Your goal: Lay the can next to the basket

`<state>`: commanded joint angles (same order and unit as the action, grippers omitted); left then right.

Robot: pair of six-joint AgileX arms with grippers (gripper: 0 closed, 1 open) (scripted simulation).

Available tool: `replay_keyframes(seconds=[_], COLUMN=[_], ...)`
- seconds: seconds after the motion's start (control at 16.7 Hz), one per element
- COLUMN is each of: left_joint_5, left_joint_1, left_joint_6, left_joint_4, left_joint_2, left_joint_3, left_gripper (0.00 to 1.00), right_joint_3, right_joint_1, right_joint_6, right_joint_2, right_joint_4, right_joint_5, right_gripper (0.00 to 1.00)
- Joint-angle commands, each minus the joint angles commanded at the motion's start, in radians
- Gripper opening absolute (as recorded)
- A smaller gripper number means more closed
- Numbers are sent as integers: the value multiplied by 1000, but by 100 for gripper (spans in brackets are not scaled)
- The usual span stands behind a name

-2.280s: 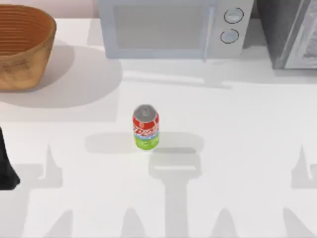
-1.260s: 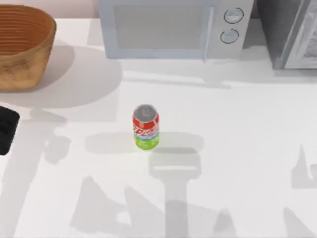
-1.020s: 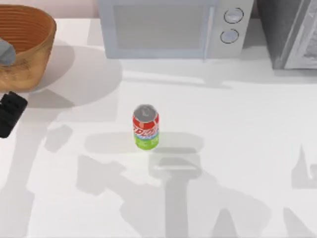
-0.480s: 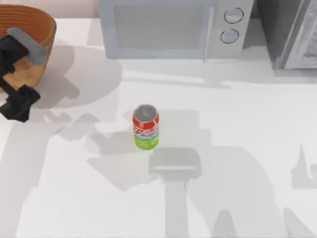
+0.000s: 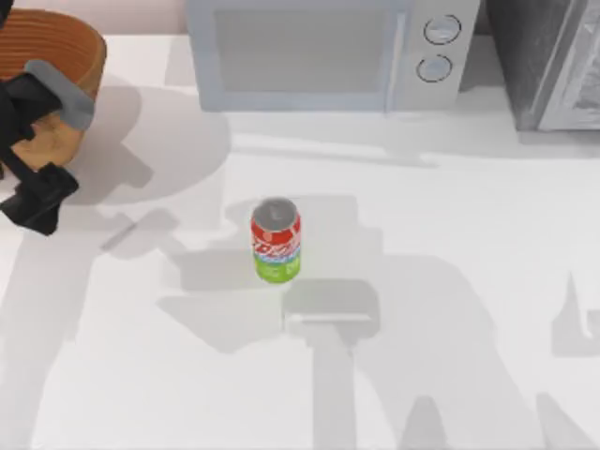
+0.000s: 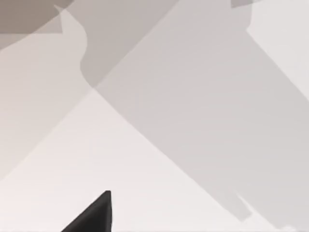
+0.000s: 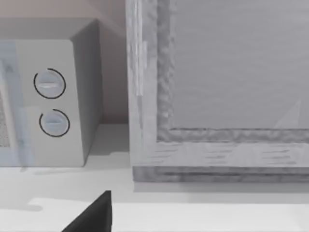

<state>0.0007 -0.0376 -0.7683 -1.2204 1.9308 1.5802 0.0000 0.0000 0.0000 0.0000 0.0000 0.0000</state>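
Observation:
The can [image 5: 276, 241] stands upright in the middle of the table, silver top up, with a red band, a blue stripe and a green lower part. The wicker basket [image 5: 66, 47] sits at the far left corner, partly covered by my left arm [image 5: 37, 192], which hangs over the table's left side, well to the left of the can. A dark tip of my left gripper [image 6: 94, 217] shows over bare, shadowed table. A dark tip of my right gripper [image 7: 94, 217] shows facing the back wall's appliances.
A white microwave [image 5: 328, 52] stands at the back centre, with its two dials [image 7: 50, 104] in the right wrist view. A grey cabinet [image 5: 553, 61] stands at the back right. Bare table lies between the can and the basket.
My left arm has come in from the left edge and moved toward the back, now overlapping the basket. Arm shadows have spread across the table. The can has not moved.

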Motion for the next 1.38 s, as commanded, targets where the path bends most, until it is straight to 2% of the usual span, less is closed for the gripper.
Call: replay_keyframes(seconds=[0.18, 0.48, 0.72, 1.38], left_joint_5=[0, 1, 1, 1], left_joint_1=[-3, -2, -2, -2], left_joint_6=[-3, -4, -4, -4], left_joint_4=[40, 210, 221, 221], left_joint_2=[12, 49, 53, 53], left_joint_3=[-37, -160, -170, -170], left_gripper=[100, 100, 100, 17], right_joint_3=[0, 0, 0, 0], right_joint_1=[0, 0, 0, 0], right_joint_6=[0, 0, 0, 0], right_joint_2=[0, 0, 0, 0], right_joint_4=[0, 0, 0, 0], right_joint_5=[0, 0, 0, 0], right_gripper=[100, 100, 100, 100])
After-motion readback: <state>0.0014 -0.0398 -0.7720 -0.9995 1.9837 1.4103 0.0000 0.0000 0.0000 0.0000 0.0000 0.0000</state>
